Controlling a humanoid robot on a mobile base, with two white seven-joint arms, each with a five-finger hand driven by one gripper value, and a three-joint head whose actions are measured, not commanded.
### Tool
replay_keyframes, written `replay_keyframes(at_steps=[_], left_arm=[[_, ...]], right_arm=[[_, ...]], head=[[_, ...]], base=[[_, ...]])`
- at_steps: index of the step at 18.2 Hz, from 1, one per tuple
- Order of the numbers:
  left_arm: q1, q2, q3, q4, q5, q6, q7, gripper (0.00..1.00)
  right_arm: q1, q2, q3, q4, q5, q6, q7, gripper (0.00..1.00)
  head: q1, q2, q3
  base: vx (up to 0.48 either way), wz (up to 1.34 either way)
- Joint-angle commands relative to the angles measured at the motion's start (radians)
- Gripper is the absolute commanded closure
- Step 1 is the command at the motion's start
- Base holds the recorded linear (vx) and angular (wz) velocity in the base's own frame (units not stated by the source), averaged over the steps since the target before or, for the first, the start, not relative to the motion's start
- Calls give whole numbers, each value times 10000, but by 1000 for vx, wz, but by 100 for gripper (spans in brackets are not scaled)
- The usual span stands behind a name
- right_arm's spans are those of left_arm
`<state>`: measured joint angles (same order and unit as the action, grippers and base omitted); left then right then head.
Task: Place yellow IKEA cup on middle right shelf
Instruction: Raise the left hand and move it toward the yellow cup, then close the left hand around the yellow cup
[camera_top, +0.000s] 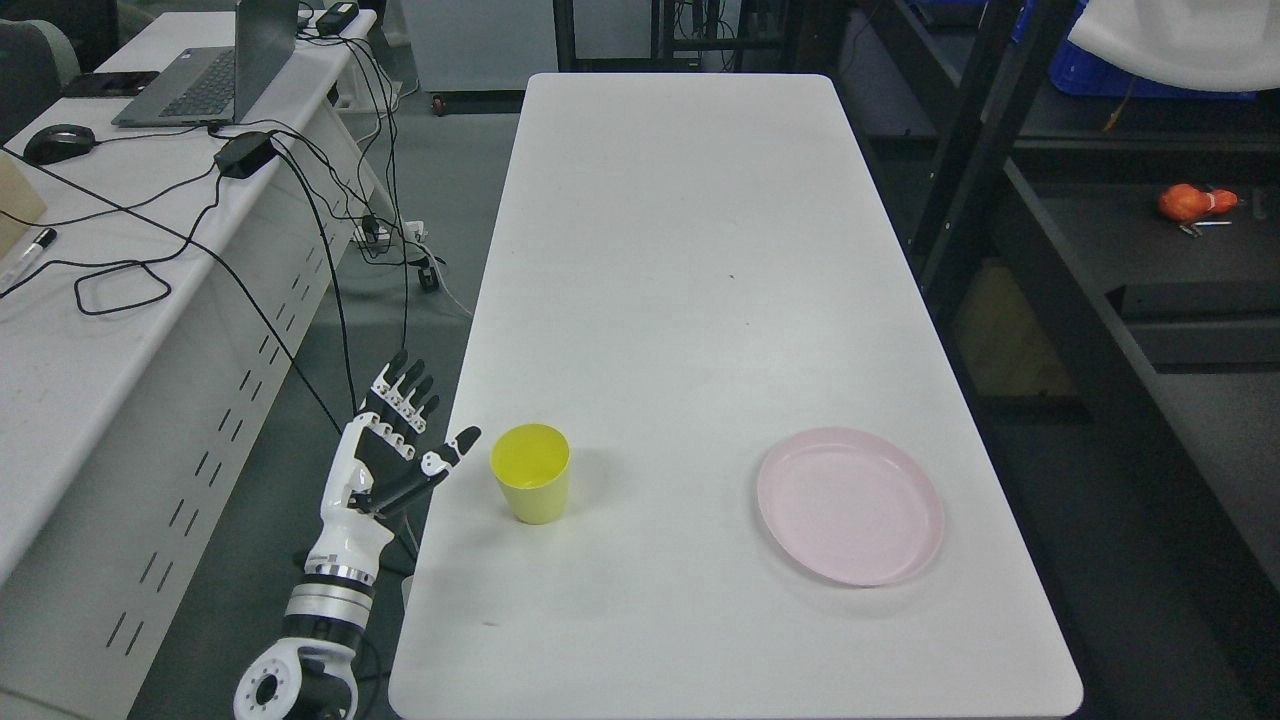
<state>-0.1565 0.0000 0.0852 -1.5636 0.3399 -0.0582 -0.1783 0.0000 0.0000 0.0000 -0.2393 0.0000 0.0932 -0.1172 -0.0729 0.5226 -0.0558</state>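
White table (690, 250), pink plate (850, 505) at its near right. Yellow cup (531, 472) upright near the left edge, mouth up. Left hand (400, 445) just left of it, fingers spread, empty; only hand showing.

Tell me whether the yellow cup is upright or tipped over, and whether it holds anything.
Upright and empty: the yellow cup stands on its base on the white table, mouth facing up, with only its bare yellow inside showing.

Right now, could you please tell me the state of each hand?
Left hand: open, fingers spread, holding nothing, just left of the yellow cup.
Right hand: not in view.
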Motion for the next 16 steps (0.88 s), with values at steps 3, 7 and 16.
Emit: replay_keyframes(at_steps=[3,7,16], left_arm=[[-246,174,-713,572,-1296,30,-640,1],[-276,174,-1127,847,-1879,45,-640,1],[-429,174,-2079,1109,-2600,-78,-640,1]], right_arm=[[138,-175,169,0,-245,4,6,1],[138,-175,169,0,-245,4,6,1],[138,-175,169,0,-245,4,6,1]], head=[[0,0,0],[0,0,0],[0,0,0]], base=[[0,0],[0,0],[0,0]])
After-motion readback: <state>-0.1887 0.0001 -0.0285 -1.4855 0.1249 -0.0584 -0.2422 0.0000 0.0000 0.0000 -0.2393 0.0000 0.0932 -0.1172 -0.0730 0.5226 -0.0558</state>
